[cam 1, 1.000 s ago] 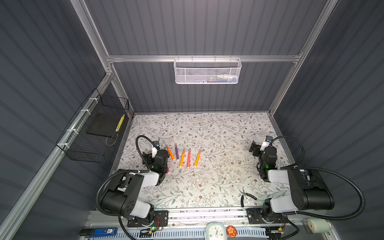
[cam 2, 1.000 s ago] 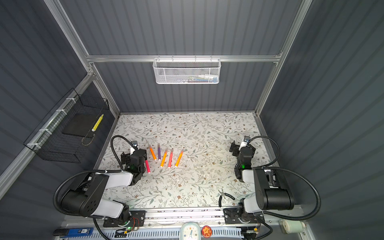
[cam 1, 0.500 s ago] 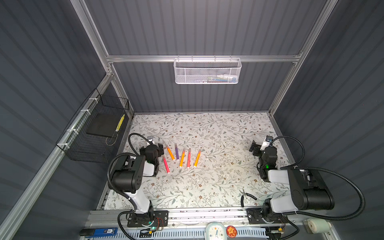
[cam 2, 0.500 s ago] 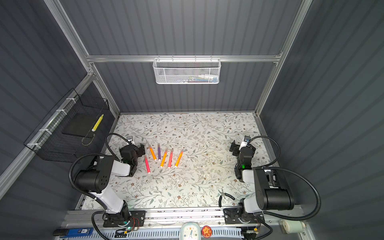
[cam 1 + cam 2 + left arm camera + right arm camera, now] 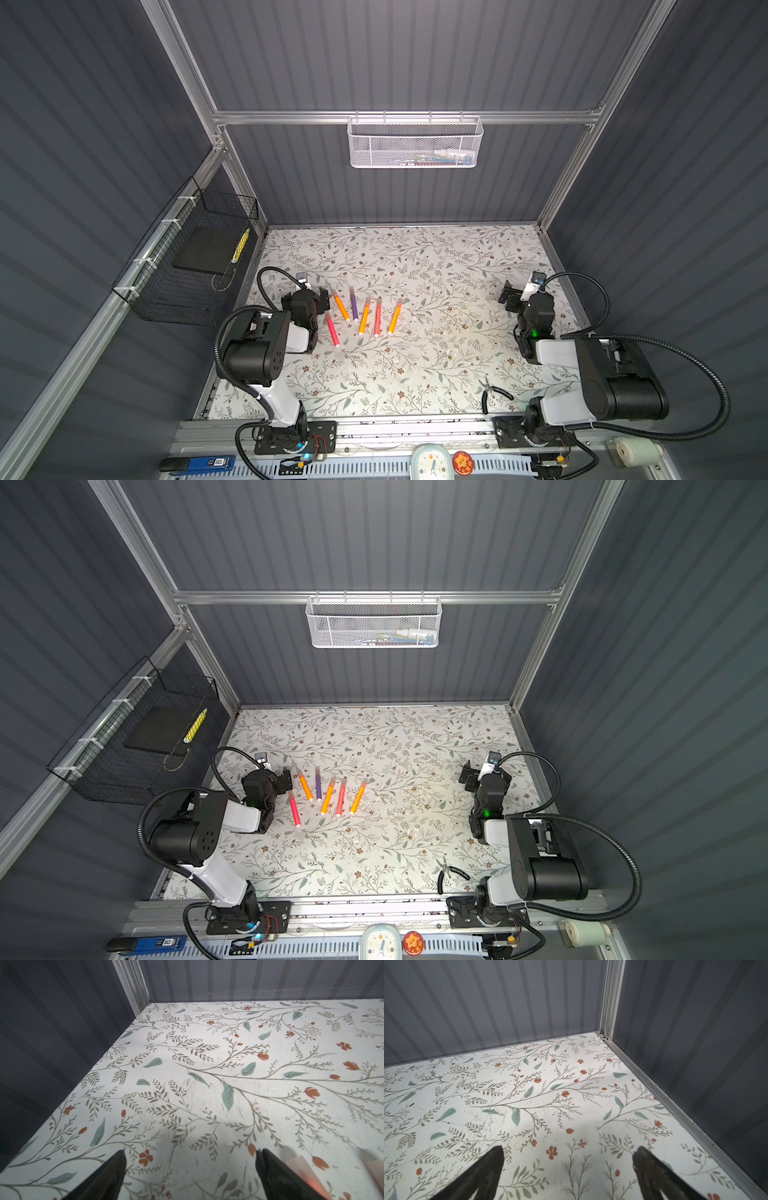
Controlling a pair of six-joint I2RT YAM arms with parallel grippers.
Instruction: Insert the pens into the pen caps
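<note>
Six pens lie in a loose row left of the table's middle in both top views: a pink pen (image 5: 332,330) (image 5: 294,810), an orange pen (image 5: 341,307), a purple pen (image 5: 354,307), an orange pen (image 5: 364,318), a pink-red pen (image 5: 377,318) and an orange pen (image 5: 395,318). Each far end looks pale. In the left wrist view a translucent pink pen cap (image 5: 299,1165) sits over an orange pen end beside one finger. My left gripper (image 5: 306,293) (image 5: 191,1159) is open and empty, just left of the row. My right gripper (image 5: 527,294) (image 5: 569,1157) is open and empty near the right wall.
Black-handled pliers (image 5: 492,392) lie near the front right. A black wire basket (image 5: 195,266) hangs on the left wall and a white mesh basket (image 5: 415,143) on the back rail. An aluminium rail (image 5: 675,1105) edges the table beside the right gripper.
The left arm swung back to the left, taking its gripper off the pink pen, which now lies in full view. The right arm has not moved.
</note>
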